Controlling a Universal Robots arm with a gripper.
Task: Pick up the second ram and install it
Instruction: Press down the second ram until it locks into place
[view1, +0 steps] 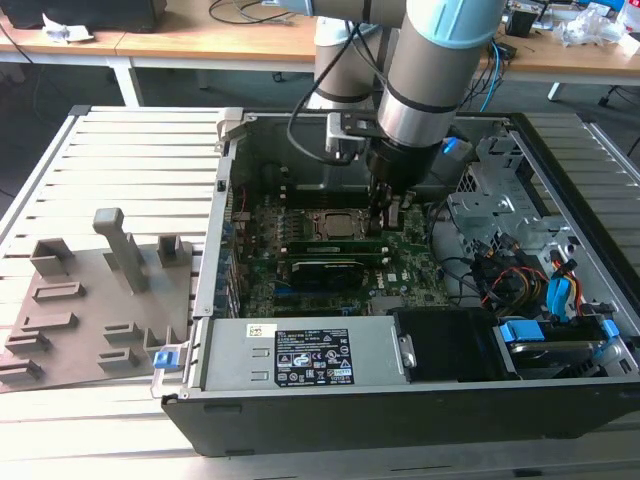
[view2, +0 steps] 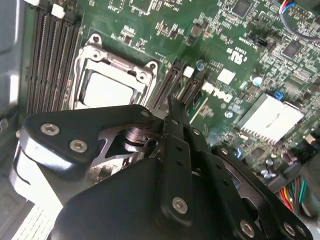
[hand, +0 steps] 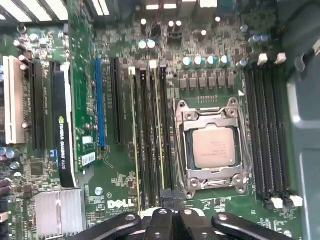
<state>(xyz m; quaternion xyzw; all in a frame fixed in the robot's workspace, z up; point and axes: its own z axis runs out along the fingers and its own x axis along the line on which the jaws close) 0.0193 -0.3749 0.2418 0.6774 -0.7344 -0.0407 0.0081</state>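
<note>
i see my gripper (view1: 383, 222) low inside the computer case (view1: 560, 190), right over the motherboard (hand: 210, 45). its fingers look pressed together. the second ram (hand: 160, 135) stands in a slot beside the cpu socket (hand: 214, 147).

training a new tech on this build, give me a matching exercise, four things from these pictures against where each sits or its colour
Things:
1. CPU socket
2. grey holder tray
3. hand
4. heatsink

Descriptions:
A. on the slatted table, outside the case
B. silver finned block
C. low over the motherboard beside the CPU
D. metal frame between two banks of memory slots

Pairs: 1-D, 2-A, 3-C, 4-B
</note>
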